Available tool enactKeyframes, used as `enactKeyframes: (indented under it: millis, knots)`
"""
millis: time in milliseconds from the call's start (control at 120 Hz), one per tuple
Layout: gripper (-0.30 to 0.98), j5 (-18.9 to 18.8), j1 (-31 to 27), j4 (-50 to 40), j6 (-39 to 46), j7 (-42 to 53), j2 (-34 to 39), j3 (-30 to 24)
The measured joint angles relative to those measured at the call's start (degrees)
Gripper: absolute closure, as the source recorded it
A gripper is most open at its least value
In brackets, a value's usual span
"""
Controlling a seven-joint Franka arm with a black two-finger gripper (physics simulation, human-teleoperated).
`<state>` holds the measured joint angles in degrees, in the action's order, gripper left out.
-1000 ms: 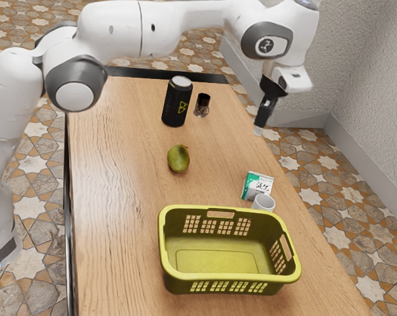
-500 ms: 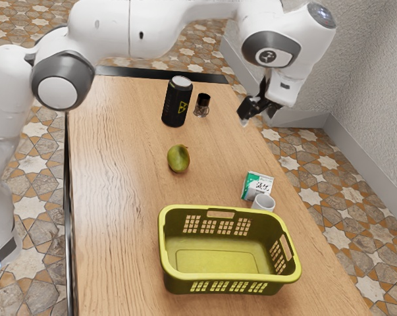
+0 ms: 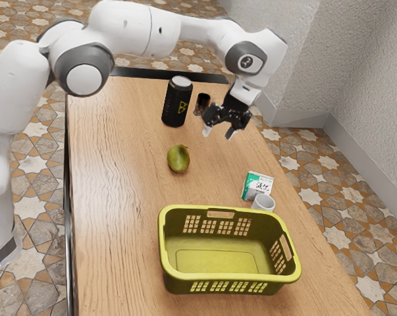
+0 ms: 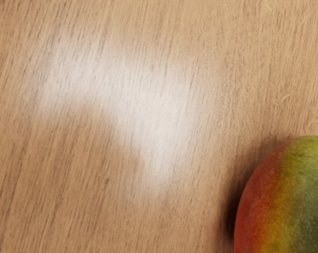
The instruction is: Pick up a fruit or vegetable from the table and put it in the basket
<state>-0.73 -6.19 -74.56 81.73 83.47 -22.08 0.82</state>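
Observation:
My gripper hangs above the table in the exterior view, its two fingertips well apart with nothing between them. The green mango lies on the wood, lower and toward the exterior view's left from the gripper, not touched by it. In the wrist view the mango shows red, yellow and green skin, partly cut off by the picture's edge. The yellow-green basket stands at the near part of the table, with a bare inside floor.
A black can and a small dark-topped shaker stand at the table's far part, close to the gripper. Beside the basket's far rim are a white cup and a green-and-white box. Bare wood lies toward the exterior view's left.
My hand has moved toward the exterior view's left and turned, coming in over the table closer to the mango. The mango, basket and other objects have stayed put.

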Motion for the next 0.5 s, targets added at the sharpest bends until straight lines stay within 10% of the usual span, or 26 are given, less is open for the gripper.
enactKeyframes:
  millis: [367, 500]
  knots:
    - [0.03, 1.8, -0.7, -27.6, 21.6, 7.7, 15.4, 4.3]
    - [0.04, 0.9, 7.7, -28.7, 25.1, 10.2, 17.4, 4.5]
